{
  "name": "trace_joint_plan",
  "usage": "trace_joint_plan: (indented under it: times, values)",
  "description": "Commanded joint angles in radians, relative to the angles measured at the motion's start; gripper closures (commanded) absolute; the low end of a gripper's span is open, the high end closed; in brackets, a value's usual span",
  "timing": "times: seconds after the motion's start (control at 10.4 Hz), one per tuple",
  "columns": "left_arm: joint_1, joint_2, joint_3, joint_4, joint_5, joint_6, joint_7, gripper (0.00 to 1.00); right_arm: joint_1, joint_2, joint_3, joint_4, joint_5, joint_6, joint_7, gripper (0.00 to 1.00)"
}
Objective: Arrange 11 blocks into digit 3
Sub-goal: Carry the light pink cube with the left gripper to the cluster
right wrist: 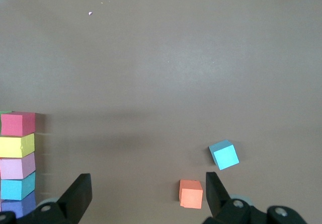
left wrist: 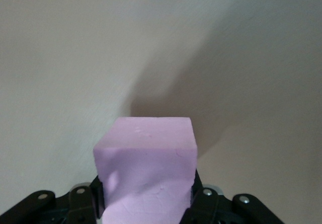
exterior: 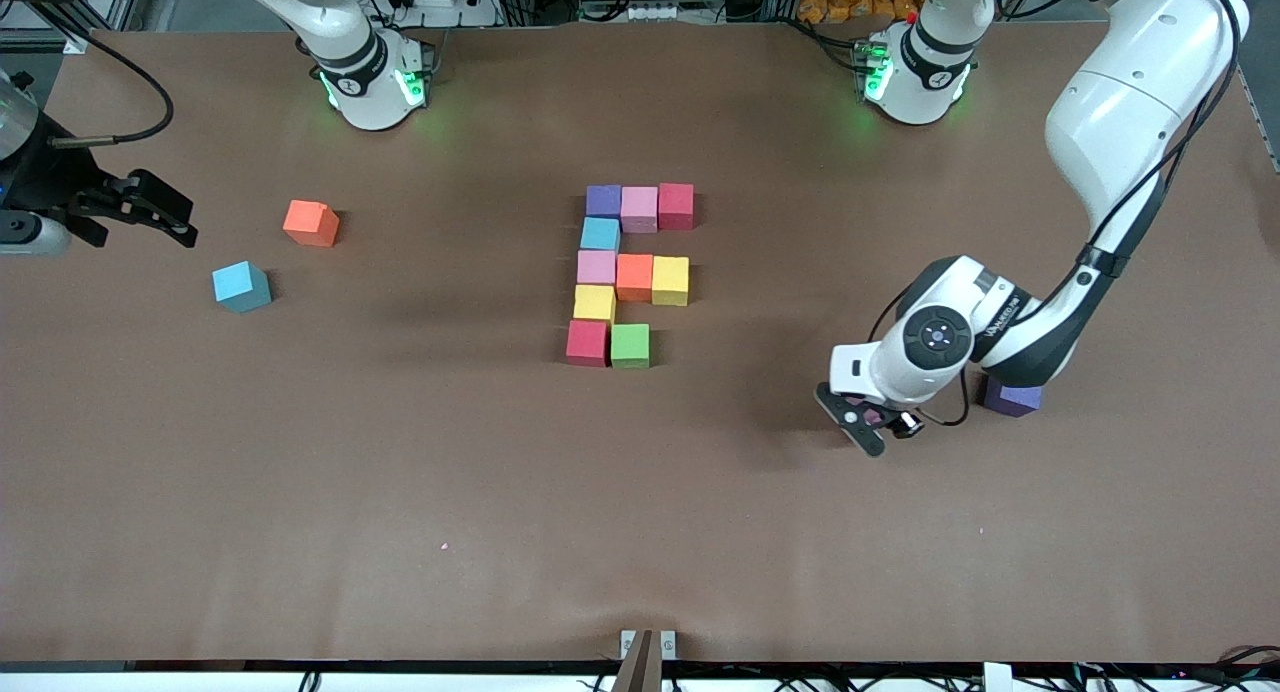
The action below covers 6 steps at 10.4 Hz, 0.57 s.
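Several blocks form a partial digit 3 (exterior: 633,275) mid-table, its three rows joined by single cubes. One end row is purple (exterior: 604,200), pink and red; the other is red (exterior: 586,342) and green (exterior: 630,345). My left gripper (exterior: 868,422) hangs low over the table toward the left arm's end, shut on a pink block (left wrist: 146,168). In the left wrist view the fingers (left wrist: 98,196) press both its sides. My right gripper (exterior: 150,212) waits open at the right arm's end; its fingers (right wrist: 78,196) stand wide apart with nothing between them.
Near the right gripper lie a loose orange block (exterior: 311,222) and, nearer the front camera, a loose blue block (exterior: 241,286); both also show in the right wrist view, the orange block (right wrist: 191,194) and the blue block (right wrist: 224,154). A purple block (exterior: 1012,397) sits under the left arm's forearm.
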Motion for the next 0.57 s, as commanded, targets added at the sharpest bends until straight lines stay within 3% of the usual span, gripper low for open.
trace_joint_plan:
  times: [0.0,0.48]
  values:
    - [-0.111,-0.011,-0.004,0.034,0.001,-0.046,0.009,0.76,0.002,-0.003,-0.003,-0.005,0.014,0.005,0.011,0.0]
    - [-0.309,0.005,-0.003,0.117,-0.054,-0.086,0.039,0.75,0.002,-0.004,-0.003,-0.005,0.014,0.003,0.011,0.0]
